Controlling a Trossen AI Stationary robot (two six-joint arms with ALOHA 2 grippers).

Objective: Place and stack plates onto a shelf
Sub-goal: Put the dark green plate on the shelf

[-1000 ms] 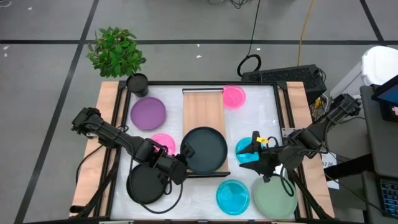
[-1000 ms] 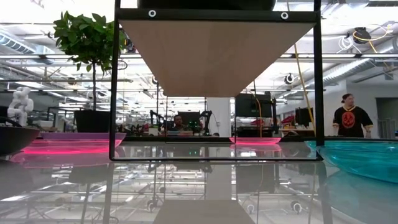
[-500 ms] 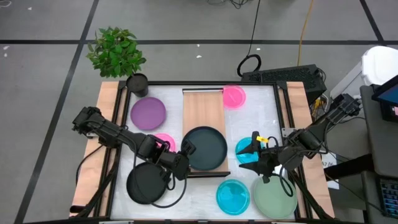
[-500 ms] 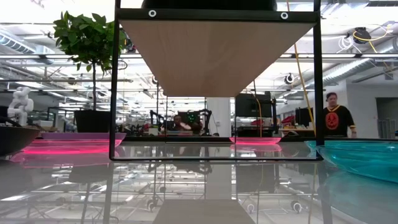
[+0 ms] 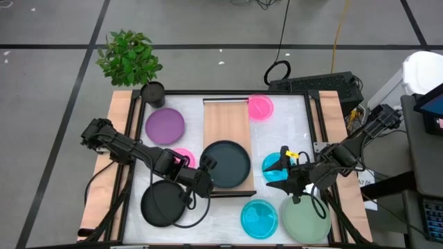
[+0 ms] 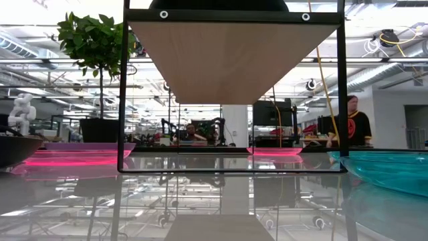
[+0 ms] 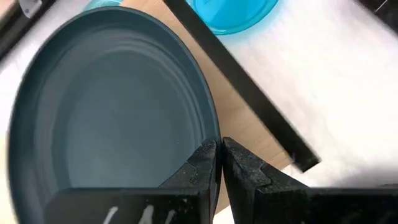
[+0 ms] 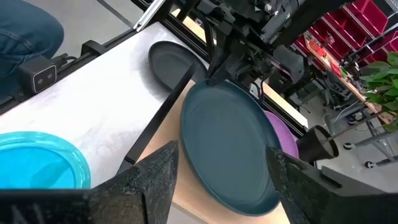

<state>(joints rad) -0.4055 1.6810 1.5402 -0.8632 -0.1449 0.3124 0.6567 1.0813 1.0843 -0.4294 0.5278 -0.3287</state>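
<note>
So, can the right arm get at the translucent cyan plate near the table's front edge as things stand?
Probably yes. The right gripper hangs open over another cyan plate beside the wooden shelf, and the round translucent cyan plate lies just in front of it, uncovered, with nothing in between.

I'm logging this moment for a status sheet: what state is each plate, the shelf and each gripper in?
dark teal plate: lying flat on the shelf's near end
shelf: far end bare
left gripper: at the dark teal plate's rim, fingers almost together
right gripper: open, empty, over a cyan plate
black plate, purple plate, sage-green plate: on the table
</note>
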